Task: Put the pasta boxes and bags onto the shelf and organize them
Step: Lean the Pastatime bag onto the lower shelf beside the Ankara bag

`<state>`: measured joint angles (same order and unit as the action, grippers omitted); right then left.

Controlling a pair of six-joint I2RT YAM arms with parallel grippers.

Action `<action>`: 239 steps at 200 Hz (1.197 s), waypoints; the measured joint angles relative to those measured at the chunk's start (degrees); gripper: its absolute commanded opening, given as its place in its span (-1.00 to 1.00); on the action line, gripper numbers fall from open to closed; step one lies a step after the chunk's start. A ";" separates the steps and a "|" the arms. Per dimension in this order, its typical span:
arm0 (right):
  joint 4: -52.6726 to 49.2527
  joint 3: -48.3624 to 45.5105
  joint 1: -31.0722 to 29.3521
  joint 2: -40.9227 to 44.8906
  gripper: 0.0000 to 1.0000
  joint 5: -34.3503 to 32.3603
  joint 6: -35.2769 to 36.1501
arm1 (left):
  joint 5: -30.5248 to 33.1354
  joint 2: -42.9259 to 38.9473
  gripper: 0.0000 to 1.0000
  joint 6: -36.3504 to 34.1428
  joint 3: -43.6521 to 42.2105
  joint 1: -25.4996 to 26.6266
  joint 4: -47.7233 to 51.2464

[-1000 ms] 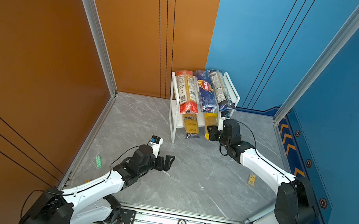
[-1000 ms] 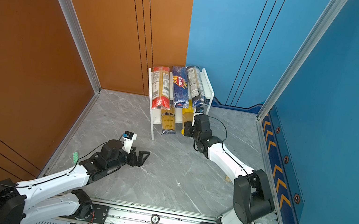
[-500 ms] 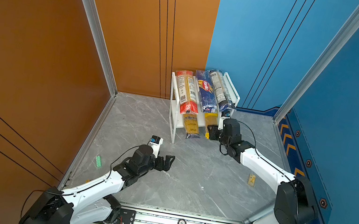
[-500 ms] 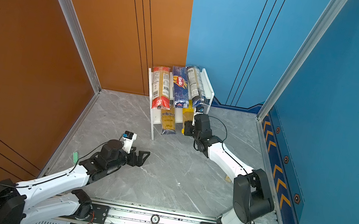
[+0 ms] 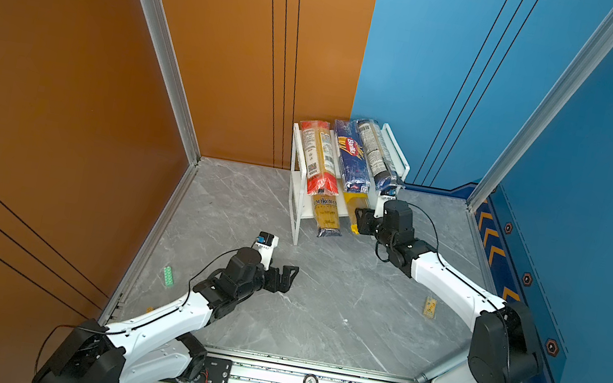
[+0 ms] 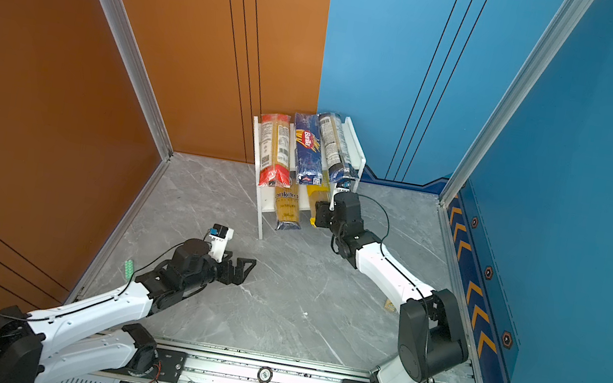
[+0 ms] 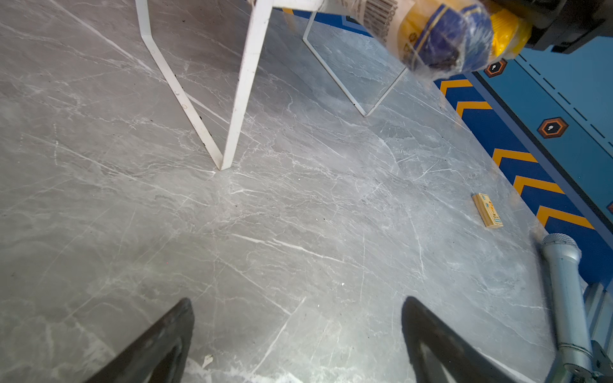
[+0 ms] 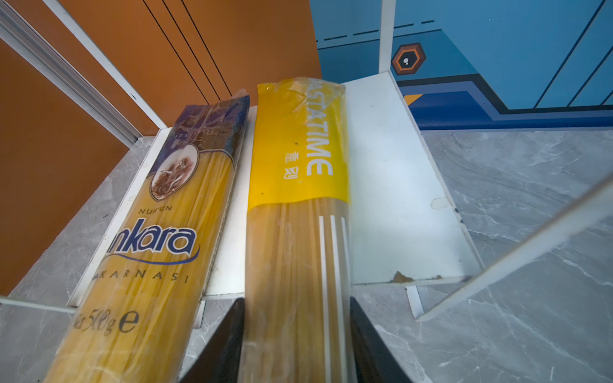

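The white shelf (image 5: 396,150) stands at the back wall. Its top board carries a red-ended clear pack (image 5: 319,156), a dark blue Barilla pack (image 5: 350,155) and a clear, dark-blue labelled pack (image 5: 376,153). On the lower board (image 8: 391,199) lie a blue-yellow Ankara pack (image 8: 156,238) and a bright yellow pack (image 8: 295,185), both overhanging the front. My right gripper (image 8: 297,305) is shut on the yellow pack's near end, one finger against each side. My left gripper (image 5: 288,278) hovers open and empty over the floor, well short of the shelf.
A small tan block (image 5: 430,307) lies on the grey floor at the right. A green block (image 5: 169,276) sits by the left wall's base. Thin white shelf legs (image 7: 238,109) reach the floor ahead of my left gripper. Orange and blue walls close in the back.
The right gripper and the yellow pack have edged slightly toward the shelf. The left arm has stayed still.
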<state>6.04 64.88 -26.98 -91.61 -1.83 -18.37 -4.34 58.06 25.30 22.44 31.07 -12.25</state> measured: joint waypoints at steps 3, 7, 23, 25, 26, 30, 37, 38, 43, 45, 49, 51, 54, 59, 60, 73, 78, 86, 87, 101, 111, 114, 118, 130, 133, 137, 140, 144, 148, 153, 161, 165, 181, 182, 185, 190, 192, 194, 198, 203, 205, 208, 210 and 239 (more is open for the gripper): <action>0.00 0.00 0.00 0.00 -0.13 0.00 0.00 | 0.00 0.00 0.96 0.00 -0.04 0.00 0.00; 0.00 0.00 0.00 0.00 -0.13 0.00 0.00 | 0.00 0.00 0.96 0.00 -0.07 0.00 0.02; 0.07 0.00 0.00 0.00 -0.12 0.00 0.00 | 0.00 -0.07 0.96 0.00 -0.37 -0.04 0.02; 0.07 0.00 0.00 0.00 -0.12 0.00 -0.02 | 0.00 -0.11 0.96 0.00 -0.39 -0.04 0.02; 0.07 0.00 0.00 0.00 -0.12 0.00 -0.02 | 0.00 -0.11 0.95 0.00 -0.44 -0.04 0.02; 0.11 0.00 0.00 0.00 -0.12 0.00 -0.02 | 0.00 -0.13 0.96 0.00 -0.55 -0.04 0.00; 0.15 0.00 0.00 0.00 -0.12 0.00 -0.04 | 0.00 -0.22 0.96 0.00 -0.68 -0.04 0.02; 0.15 0.00 0.00 0.00 -0.12 0.00 -0.04 | 0.00 -0.22 0.96 0.00 -0.70 -0.04 0.04; 0.20 0.00 0.00 0.00 -0.11 0.00 -0.04 | 0.00 -0.22 0.96 0.00 -0.74 -0.04 0.07; 0.20 0.00 0.00 0.00 -0.11 0.00 -0.04 | 0.00 -0.22 0.96 0.00 -0.79 -0.04 0.04; 0.24 0.00 0.00 0.00 -0.11 0.00 -0.04 | 0.00 -0.22 0.96 0.00 -0.79 -0.04 0.02; 0.28 0.00 0.00 0.00 -0.10 0.00 -0.04 | 0.00 -0.22 0.96 0.00 -0.79 -0.04 0.02; 0.35 0.00 0.00 0.00 -0.10 0.00 -0.04 | 0.00 -0.22 0.96 0.00 -0.79 -0.04 0.02; 0.44 0.00 0.00 0.00 -0.09 0.00 -0.04 | 0.00 -0.22 0.96 0.00 -0.79 -0.04 0.02; 0.46 0.00 0.00 0.00 -0.08 0.00 -0.04 | 0.00 -0.22 0.96 0.00 -0.79 -0.04 0.02; 0.66 0.00 0.00 0.00 -0.06 0.00 -0.07 | 0.00 -0.24 0.96 0.00 -0.79 -0.04 0.02; 0.74 0.00 0.00 0.00 -0.05 0.00 -0.07 | 0.00 -0.24 0.95 0.00 -0.79 -0.04 0.02; 1.01 -0.04 0.00 0.00 -0.05 0.00 -0.07 | 0.00 -0.24 0.96 0.00 -0.79 -0.04 0.02; 1.03 -0.04 0.00 0.00 -0.05 0.00 -0.07 | 0.00 -0.24 0.96 0.00 -0.79 -0.04 0.02; 1.42 -0.13 0.00 0.00 -0.04 0.00 -0.07 | 0.00 -0.28 0.96 0.00 -0.79 -0.04 0.02; 1.66 -0.20 0.00 0.00 -0.04 0.00 -0.07 | 0.00 -0.33 0.96 0.00 -0.79 -0.04 0.02; 1.70 -0.22 0.00 0.00 -0.04 0.00 -0.07 | 0.00 -0.33 0.96 0.00 -0.79 -0.04 0.02; 1.70 -0.24 0.00 0.00 -0.04 0.00 -0.07 | 0.00 -0.33 0.96 0.00 -0.79 -0.04 0.02; 1.75 -0.28 0.00 0.00 -0.04 0.00 -0.07 | 0.00 -0.33 0.96 0.00 -0.79 -0.04 0.02; 1.86 -0.35 0.00 0.02 -0.04 0.00 -0.07 | 0.00 -0.33 0.96 0.00 -0.79 -0.04 0.02; 2.01 -0.46 0.00 0.02 -0.04 0.00 -0.07 | 0.00 -0.33 0.96 0.00 -0.79 -0.04 0.02; 2.10 -0.52 0.00 0.04 -0.04 0.00 -0.07 | 0.00 -0.33 0.96 0.00 -0.79 -0.04 0.02; 2.14 -0.61 0.00 0.07 -0.04 0.00 -0.07 | 0.00 -0.33 0.96 0.00 -0.79 -0.04 0.02; 2.19 -0.70 0.00 0.09 -0.04 0.00 -0.07 | 0.00 -0.33 0.95 0.00 -0.79 -0.04 0.02; 2.25 -0.81 0.00 0.11 -0.04 0.00 -0.07 | 0.00 -0.33 0.96 0.00 -0.79 -0.04 0.02; 2.45 -0.87 0.00 0.13 -0.04 0.00 -0.07 | 0.00 -0.33 0.96 0.00 -0.79 -0.04 0.02; 2.51 -0.90 0.00 0.13 -0.04 0.00 -0.07 | 0.00 -0.33 0.96 0.00 -0.79 -0.04 0.02; 2.58 -1.01 0.00 0.15 -0.04 0.00 -0.07 | 0.00 -0.33 0.95 0.00 -0.79 -0.04 0.02; 2.58 -1.03 0.00 0.15 -0.03 0.00 -0.07 | 0.00 -0.33 0.95 0.00 -0.79 -0.04 0.02; 2.58 -1.07 0.00 0.15 -0.04 0.00 -0.07 | 0.00 -0.33 0.96 0.00 -0.79 -0.04 0.02; 2.58 -1.09 0.00 0.22 -0.03 0.00 -0.07 | 0.00 -0.33 0.96 0.00 -0.79 -0.04 0.02; 2.58 -1.11 0.00 0.22 -0.03 0.00 -0.07 | 0.00 -0.33 0.96 0.00 -0.79 -0.04 0.02; 2.58 -1.11 0.00 0.22 -0.03 0.00 -0.07 | 0.00 -0.33 0.96 0.00 -0.79 -0.04 0.02; 2.58 -1.14 0.00 0.26 -0.03 0.00 -0.04 | 0.00 -0.33 0.96 0.00 -0.79 -0.04 0.02; 2.58 -1.20 0.00 0.33 -0.02 0.00 -0.07 | 0.00 -0.33 0.96 0.00 -0.79 -0.04 0.02; 2.58 -1.22 0.00 0.33 -0.03 0.00 -0.04 | 0.00 -0.33 0.96 0.00 -0.79 -0.04 0.02; 2.58 -1.29 0.00 0.37 -0.03 0.00 -0.07 | 0.00 -0.33 0.96 0.00 -0.79 -0.04 0.02; 2.62 -1.33 0.00 0.44 -0.03 0.00 -0.04 | 0.00 -0.33 0.96 0.00 -0.79 -0.04 0.02; 3.04 -2.36 0.00 1.16 -0.01 0.00 -0.07 | 0.00 -0.33 0.96 0.00 -0.79 -0.04 0.04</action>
<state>9.08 62.52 -26.98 -90.45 -1.83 -18.44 -4.34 57.74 25.30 21.65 31.03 -12.21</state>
